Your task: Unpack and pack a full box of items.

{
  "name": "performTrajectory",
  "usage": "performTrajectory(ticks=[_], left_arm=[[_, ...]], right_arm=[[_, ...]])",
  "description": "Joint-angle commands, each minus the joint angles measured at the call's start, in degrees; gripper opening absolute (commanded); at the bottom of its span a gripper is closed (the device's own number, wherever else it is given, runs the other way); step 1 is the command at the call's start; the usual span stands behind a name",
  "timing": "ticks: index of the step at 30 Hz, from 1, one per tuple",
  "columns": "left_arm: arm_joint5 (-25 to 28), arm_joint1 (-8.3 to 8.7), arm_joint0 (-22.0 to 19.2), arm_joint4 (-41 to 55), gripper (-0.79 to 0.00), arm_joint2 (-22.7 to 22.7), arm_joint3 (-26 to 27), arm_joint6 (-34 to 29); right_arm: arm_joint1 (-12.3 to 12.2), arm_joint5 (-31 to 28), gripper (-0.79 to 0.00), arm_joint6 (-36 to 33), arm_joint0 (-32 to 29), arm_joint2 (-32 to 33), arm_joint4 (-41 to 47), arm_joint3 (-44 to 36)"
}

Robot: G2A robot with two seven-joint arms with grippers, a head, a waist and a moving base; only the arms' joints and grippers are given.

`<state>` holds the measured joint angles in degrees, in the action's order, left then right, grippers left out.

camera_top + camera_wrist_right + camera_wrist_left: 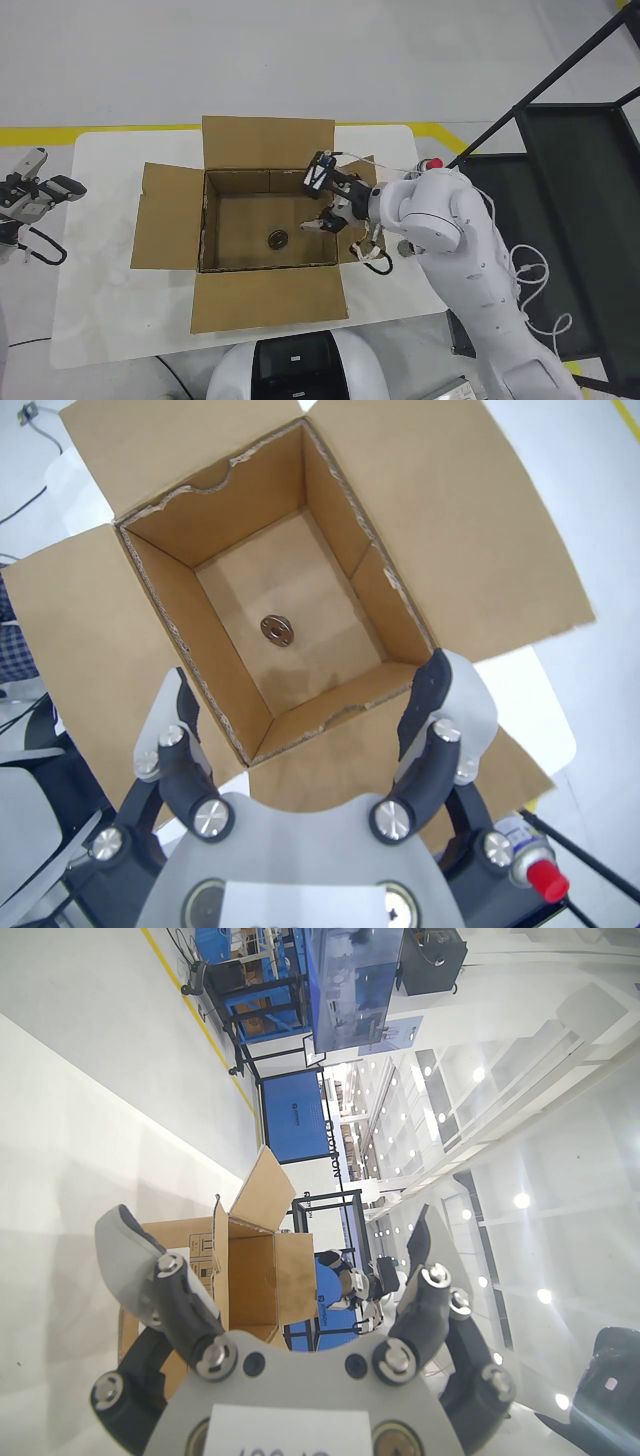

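Top view: box (165,215) on white table (100,300); grey floor (300,50), yellow line (120,129).

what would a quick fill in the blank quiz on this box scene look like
1. The cardboard box has its four flaps folded ___.
2. Inside it lies just ___ item, a round metal disc.
3. The right end effector hangs above the box, ___ and holding nothing.
4. The can near the box has a ___ cap.

Missing words: outward; one; open; red
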<state>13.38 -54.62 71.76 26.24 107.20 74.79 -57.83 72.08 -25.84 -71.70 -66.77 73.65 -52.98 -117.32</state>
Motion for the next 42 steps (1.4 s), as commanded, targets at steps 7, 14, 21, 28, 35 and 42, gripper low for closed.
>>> performTrajectory(ticks=[7,14,21,28,35,42], left_arm=[[0.00,0.00,0.00,0.00,0.000,0.00,0.00,0.00],[0.00,0.00,0.00,0.00,0.000,0.00,0.00,0.00],[0.00,0.00,0.00,0.00,0.000,0.00,0.00,0.00],[0.00,0.00,0.00,0.00,0.000,0.00,0.00,0.00],[0.00,0.00,0.00,0.00,0.000,0.00,0.00,0.00],[0.00,0.00,0.00,0.00,0.000,0.00,0.00,0.00]], right_arm=[[-1.57,-2.18,0.000,12.34,-15.45,12.58,-3.99,-9.80],[-1.57,-2.18,0.000,12.34,-15.45,12.58,-3.99,-9.80],[-1.57,-2.18,0.000,12.34,-15.45,12.58,-3.99,-9.80],[-1.67,-1.52,0.000,13.90,-16.06,13.55,-3.55,-10.00],[-2.70,-1.73,0.000,16.90,-24.66,27.12,-0.07,-11.87],[-3.10,-4.90,0.000,21.58,-36.73,34.37,-2.77,-10.40]])
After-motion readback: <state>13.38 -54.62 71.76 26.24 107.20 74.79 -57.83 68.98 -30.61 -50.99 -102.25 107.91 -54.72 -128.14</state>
